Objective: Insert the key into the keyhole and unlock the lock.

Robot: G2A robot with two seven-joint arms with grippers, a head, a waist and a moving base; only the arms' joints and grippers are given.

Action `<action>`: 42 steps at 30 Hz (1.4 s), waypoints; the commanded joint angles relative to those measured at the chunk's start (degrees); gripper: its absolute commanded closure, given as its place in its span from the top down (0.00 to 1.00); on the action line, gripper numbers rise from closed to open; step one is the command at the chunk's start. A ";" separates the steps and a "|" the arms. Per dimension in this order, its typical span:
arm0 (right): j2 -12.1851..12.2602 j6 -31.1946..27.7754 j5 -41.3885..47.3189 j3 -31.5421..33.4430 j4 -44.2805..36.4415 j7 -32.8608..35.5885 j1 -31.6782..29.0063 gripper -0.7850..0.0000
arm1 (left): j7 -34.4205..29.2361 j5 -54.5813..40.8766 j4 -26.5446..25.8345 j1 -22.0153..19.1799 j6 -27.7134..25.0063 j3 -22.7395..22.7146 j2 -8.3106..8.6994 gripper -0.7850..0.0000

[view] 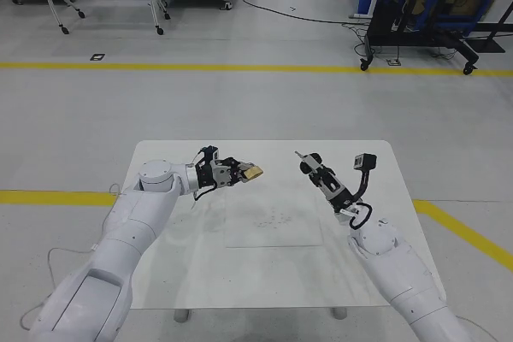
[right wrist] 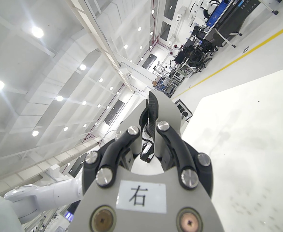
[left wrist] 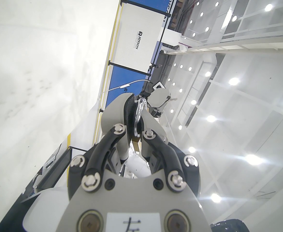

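A: Where is the lock (view: 254, 172)?

B: Left of the table's middle, held off the surface in the left gripper (view: 239, 172). It is a small brass padlock, and its body sticks out past the fingertips toward the right.

A: And its shackle (left wrist: 139, 111)?

B: A silver loop, pinched between the finger pads. I cannot tell whether it is latched.

A: The key (view: 297, 155)?

B: Right of the middle, clamped in the right gripper (view: 307, 162). Only a thin pale tip shows, pointing far and left. The rest is hidden.

A: Do they touch?

B: No. They are apart, with the key slightly farther back than the lock.
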 commanded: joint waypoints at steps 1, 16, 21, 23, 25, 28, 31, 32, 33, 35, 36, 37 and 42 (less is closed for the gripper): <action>0.00 0.04 0.00 0.00 0.00 0.00 0.00 0.00 | 0.00 0.00 0.00 0.00 0.00 0.00 0.00 0.00; -0.59 18.29 12.46 -1.94 -4.53 8.29 -2.06 0.00 | 5.98 2.41 -5.32 2.51 -0.86 -0.68 0.28 0.00; -0.61 24.83 15.30 -1.77 -10.59 6.08 -6.41 0.00 | 7.60 4.06 -6.70 2.86 -0.50 -0.27 0.23 0.00; -0.63 28.10 16.38 -1.66 -13.36 4.87 -7.75 0.00 | 8.43 4.79 -7.09 3.03 -0.73 -0.12 0.19 0.00; -0.76 30.21 14.77 -2.12 -15.22 1.82 -8.62 0.00 | 9.34 5.35 -7.48 3.27 -1.43 -0.17 0.20 0.00; -1.22 31.50 13.38 -3.78 -16.72 -1.15 -9.03 0.00 | 10.44 5.52 -8.03 3.70 -1.88 -0.58 0.26 0.00; -1.75 32.13 13.95 -4.90 -16.23 -2.61 -8.33 0.00 | 11.77 6.22 -8.74 4.07 -2.35 -0.92 0.36 0.00; -1.93 32.19 14.07 -5.23 -15.89 -3.03 -7.97 0.00 | 12.05 6.57 -9.02 4.21 -2.50 -0.97 0.40 0.00; -2.11 32.30 14.48 -5.57 -15.57 -3.11 -7.64 0.00 | 12.16 6.68 -9.27 4.37 -2.46 -1.07 0.44 0.00; -2.40 32.61 15.01 -5.98 -14.74 -3.11 -6.89 0.00 | 12.41 7.01 -9.72 4.61 -2.37 -1.25 0.52 0.00; -2.54 32.79 15.28 -6.13 -14.35 -3.21 -6.55 0.00 | 12.53 7.31 -9.97 4.73 -2.32 -1.27 0.55 0.00; -2.67 32.93 15.57 -6.23 -13.96 -3.36 -6.24 0.00 | 12.68 7.54 -10.22 4.85 -2.28 -1.28 0.57 0.00; -3.22 33.60 16.40 -6.49 -12.51 -4.01 -5.13 0.00 | 13.13 8.48 -11.12 5.28 -1.85 -1.36 0.64 0.00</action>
